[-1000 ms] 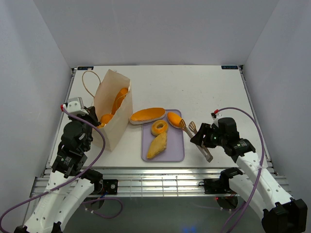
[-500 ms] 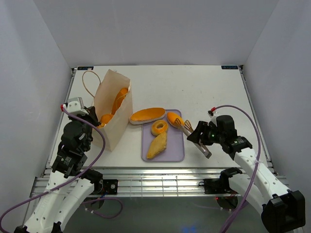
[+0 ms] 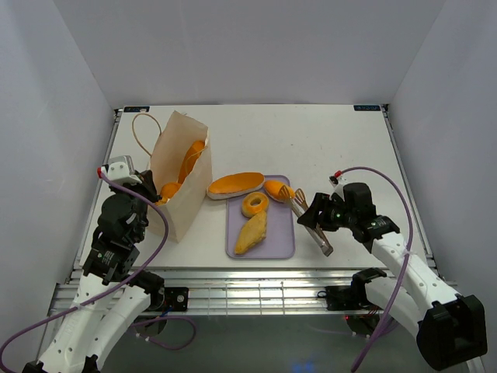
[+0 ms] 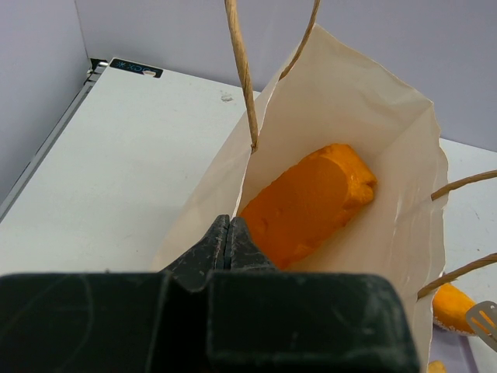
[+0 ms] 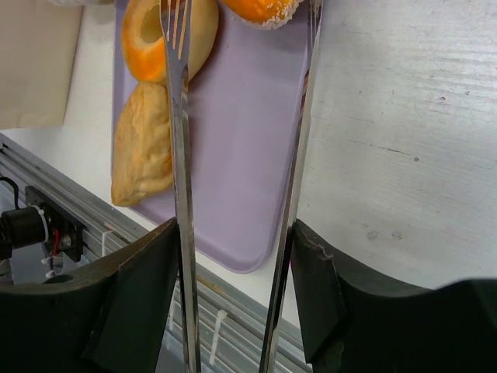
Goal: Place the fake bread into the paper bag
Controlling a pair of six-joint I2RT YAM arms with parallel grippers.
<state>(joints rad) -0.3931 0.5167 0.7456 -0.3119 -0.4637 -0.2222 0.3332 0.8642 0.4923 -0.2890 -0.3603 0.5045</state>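
Tongs point(image 5: 179, 194) are what your right gripper point(image 3: 317, 220) has hold of: the jaws are about half closed on the two blades, near the hinge end. That leaves the tips apart, and they reach out over the tray point(image 3: 279, 242). In the right wrist view the bun point(image 5: 260, 8) lies between the tips at the tray's far edge. Whether metal touches it you can't tell from here. My guess is that the bun is your next pick.

Your left gripper point(image 4: 227, 231) is fully shut and looks pinched on the near rim of the bag point(image 3: 180, 175). That reads as a brace, keeping the mouth spread and the bag upright so that a piece can drop in without tipping it. One loaf point(image 4: 311, 202) already leans inside against the far wall.

Bread left outside: the ring point(image 3: 254, 204) and the turnover point(image 3: 251, 233) on the tray, the bun, and a long flat loaf point(image 3: 235, 185) lying across the tray's far left corner, partly on the table point(image 3: 334, 140).

That table is white, flat and faintly scuffed, so the glossy pieces will likely slide if nudged. Plain pale walls close it in on three sides, and a ribbed metal rail point(image 3: 248, 291) runs along the near edge.
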